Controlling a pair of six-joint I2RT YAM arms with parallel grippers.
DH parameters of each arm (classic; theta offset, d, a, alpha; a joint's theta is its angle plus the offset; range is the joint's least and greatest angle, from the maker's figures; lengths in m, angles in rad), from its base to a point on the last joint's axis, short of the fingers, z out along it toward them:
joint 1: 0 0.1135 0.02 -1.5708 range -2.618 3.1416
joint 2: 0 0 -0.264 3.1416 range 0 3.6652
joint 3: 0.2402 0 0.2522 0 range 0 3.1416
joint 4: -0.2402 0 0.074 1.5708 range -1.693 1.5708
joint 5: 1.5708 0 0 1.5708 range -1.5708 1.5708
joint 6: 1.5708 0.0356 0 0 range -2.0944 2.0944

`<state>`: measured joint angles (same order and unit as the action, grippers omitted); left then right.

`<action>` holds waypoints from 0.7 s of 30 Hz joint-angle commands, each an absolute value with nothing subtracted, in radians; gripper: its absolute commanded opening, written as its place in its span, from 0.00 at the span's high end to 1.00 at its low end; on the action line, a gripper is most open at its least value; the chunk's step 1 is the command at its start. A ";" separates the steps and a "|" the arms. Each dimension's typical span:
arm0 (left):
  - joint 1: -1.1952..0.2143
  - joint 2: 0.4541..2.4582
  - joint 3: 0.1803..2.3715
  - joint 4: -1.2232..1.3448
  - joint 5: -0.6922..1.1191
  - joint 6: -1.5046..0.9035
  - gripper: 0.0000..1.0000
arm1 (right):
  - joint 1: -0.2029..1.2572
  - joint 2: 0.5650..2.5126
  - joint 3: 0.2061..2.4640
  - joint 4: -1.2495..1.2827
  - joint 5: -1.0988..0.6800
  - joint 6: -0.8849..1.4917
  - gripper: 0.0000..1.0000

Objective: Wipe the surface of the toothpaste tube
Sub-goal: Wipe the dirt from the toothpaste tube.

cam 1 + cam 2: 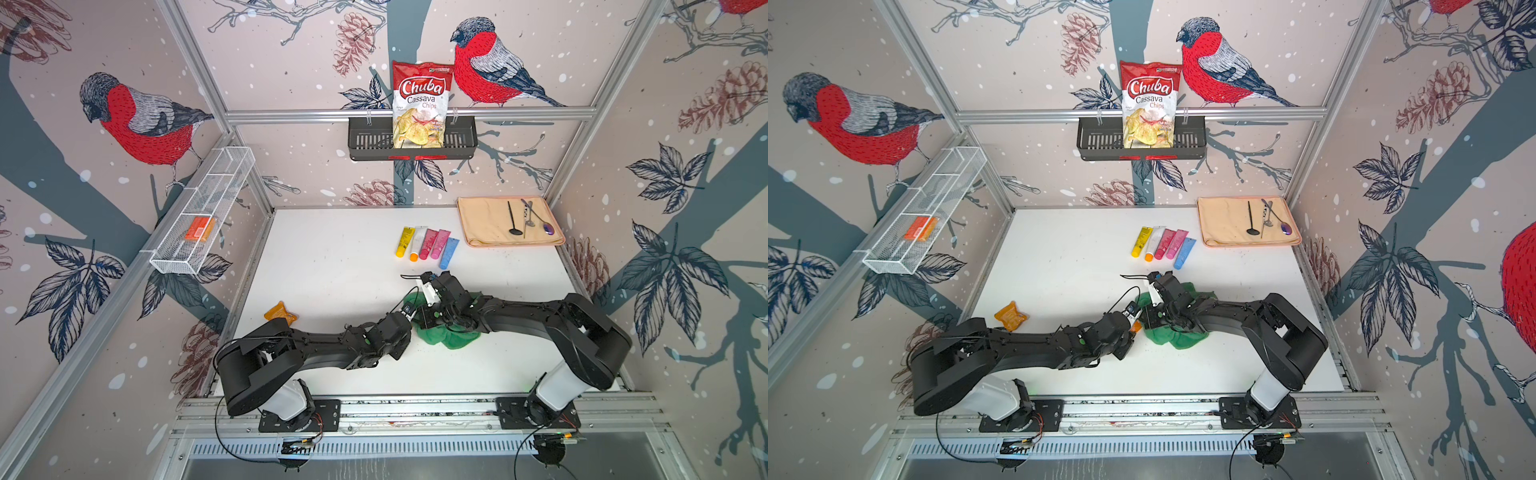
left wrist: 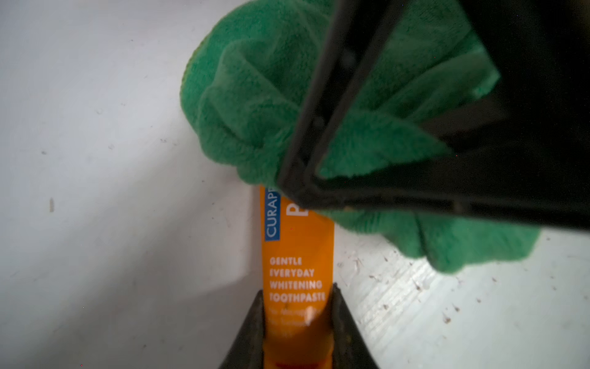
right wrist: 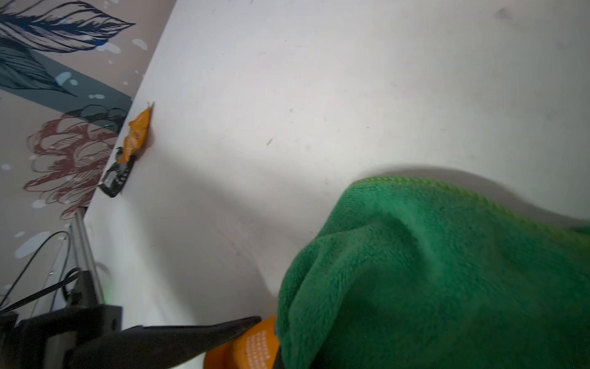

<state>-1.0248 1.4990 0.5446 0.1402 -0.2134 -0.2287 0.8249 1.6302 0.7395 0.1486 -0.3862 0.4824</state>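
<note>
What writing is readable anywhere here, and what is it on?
"Chuba Cassava Chips": red-and-white chip bag.
"CURAP" (rest hidden), "GENTLE EVERYDAY WHITENING TOOTHPASTE": orange toothpaste tube.
Its finer print and the five small coloured tubes: too blurred or small to read.

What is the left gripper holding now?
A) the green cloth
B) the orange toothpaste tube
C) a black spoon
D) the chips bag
B: the left wrist view shows the left gripper closed on the orange toothpaste tube, its far end under the green cloth.
</note>
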 commanded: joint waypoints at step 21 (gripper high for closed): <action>-1.025 1.500 0.528 0.206 -0.202 -0.211 0.89 | 0.676 1.759 0.832 -0.135 0.054 0.391 1.00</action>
